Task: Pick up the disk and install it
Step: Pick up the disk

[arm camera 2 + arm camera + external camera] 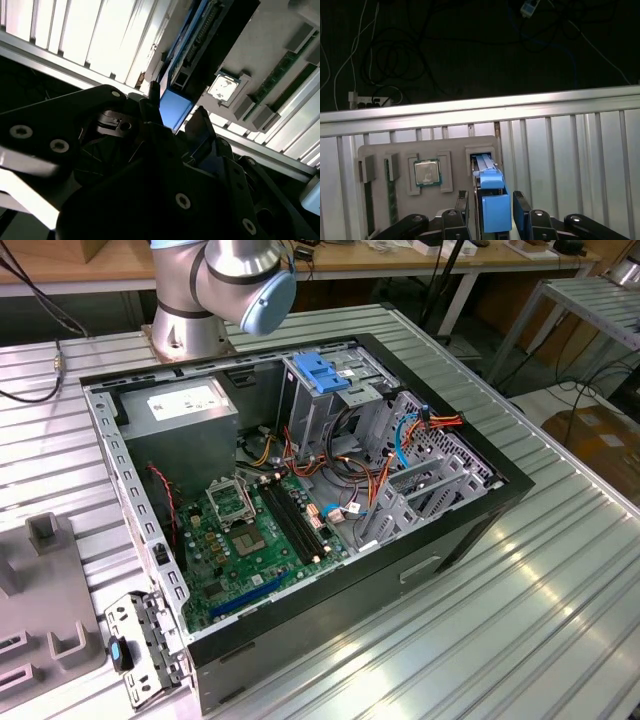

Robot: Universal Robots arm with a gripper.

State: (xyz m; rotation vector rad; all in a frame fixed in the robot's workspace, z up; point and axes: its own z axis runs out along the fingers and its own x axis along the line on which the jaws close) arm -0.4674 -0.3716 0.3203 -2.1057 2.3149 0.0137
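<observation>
The disk [492,210] stands on edge in a slot of a grey parts tray [451,150], its blue side rail facing the camera. My gripper [491,197] sits over its upper end with one dark finger on each side, part open. In the second wrist view the same blue rail of the disk [176,114] shows between the fingertips of the gripper [176,106]. The disk's lower end still reaches into the slot.
The tray also holds a processor chip [426,172] and memory sticks [391,200] beside the disk. In the exterior view, an open computer case [470,520] lies on the ribbed metal table with a blue latch plate [322,375] on its drive cage, a power-supply box [185,405] and the arm's base [220,290] behind.
</observation>
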